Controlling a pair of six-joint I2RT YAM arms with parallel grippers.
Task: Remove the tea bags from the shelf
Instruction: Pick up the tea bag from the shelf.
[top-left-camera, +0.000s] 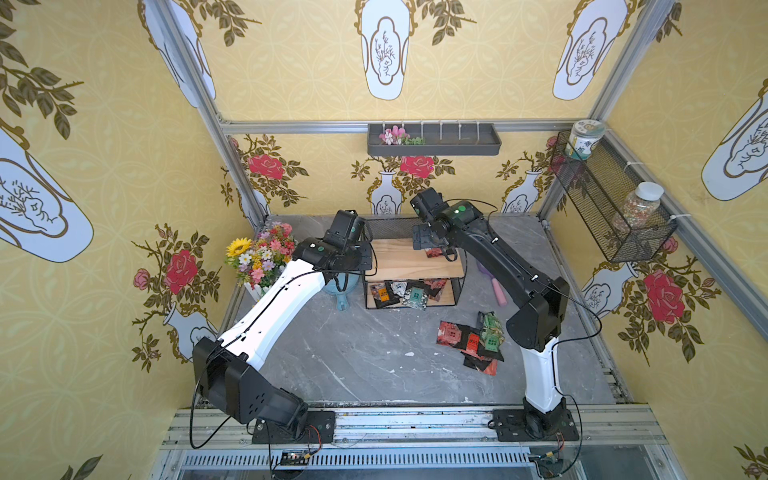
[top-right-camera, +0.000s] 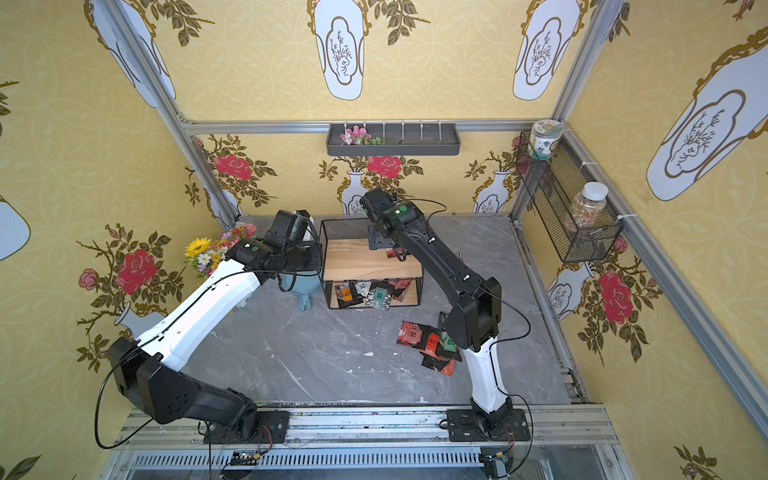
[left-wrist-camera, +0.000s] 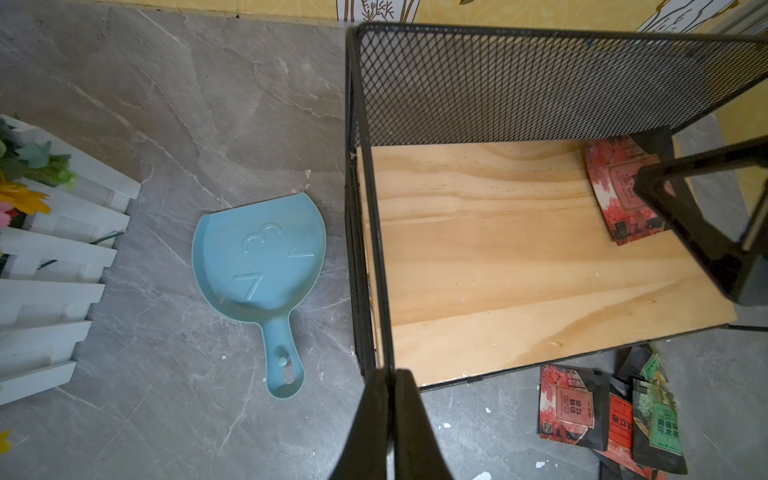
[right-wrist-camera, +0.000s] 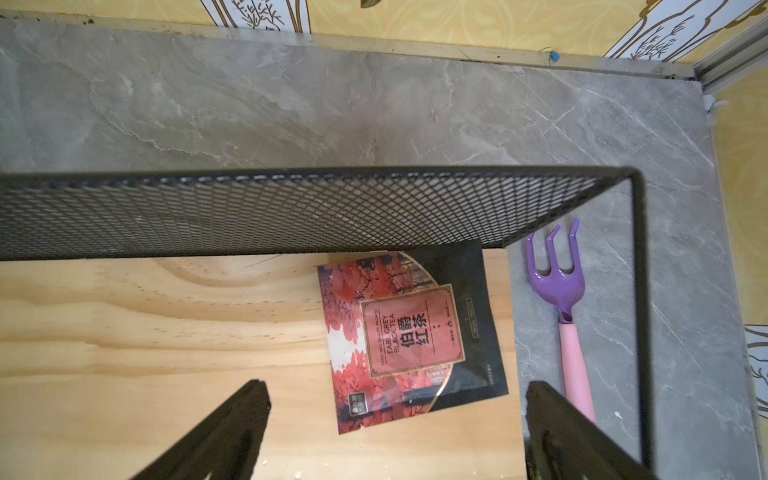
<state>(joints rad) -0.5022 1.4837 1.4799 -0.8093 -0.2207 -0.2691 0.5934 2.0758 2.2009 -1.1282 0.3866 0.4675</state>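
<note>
Grey marble tabletop (top-left-camera: 353, 365) fills the booth floor, and the shelf (top-left-camera: 399, 262) stands at its far middle with the mesh back toward the rear wall. Flowers (top-left-camera: 259, 257) in a white picket box sit to the shelf's left. A blue dustpan (left-wrist-camera: 257, 257) lies flat between them and the shelf. A purple-headed, pink-handled rake (right-wrist-camera: 561, 299) lies on the tabletop just beside the shelf's right end.

The left hand (left-wrist-camera: 392, 374) is pressed together on the wire at the shelf's left side. In the left wrist view that wire runs straight in between the fingertips. The right hand (right-wrist-camera: 397, 387) hangs over the right end of the upper board, its fingers (right-wrist-camera: 245, 415) spread wide.

A red tea bag (right-wrist-camera: 411, 336) labelled Earl Grey lies flat on the upper board near its right rear corner. It sits below the gap between the spread fingers, and they do not touch it. It is the only one on that board. More tea bags (top-left-camera: 401, 293) lie overlapping on the lower board, toward its front edge. A loose pile (top-left-camera: 473, 340) of red, orange and green ones lies on the tabletop in front of the shelf's right end, beside the right arm.
</note>
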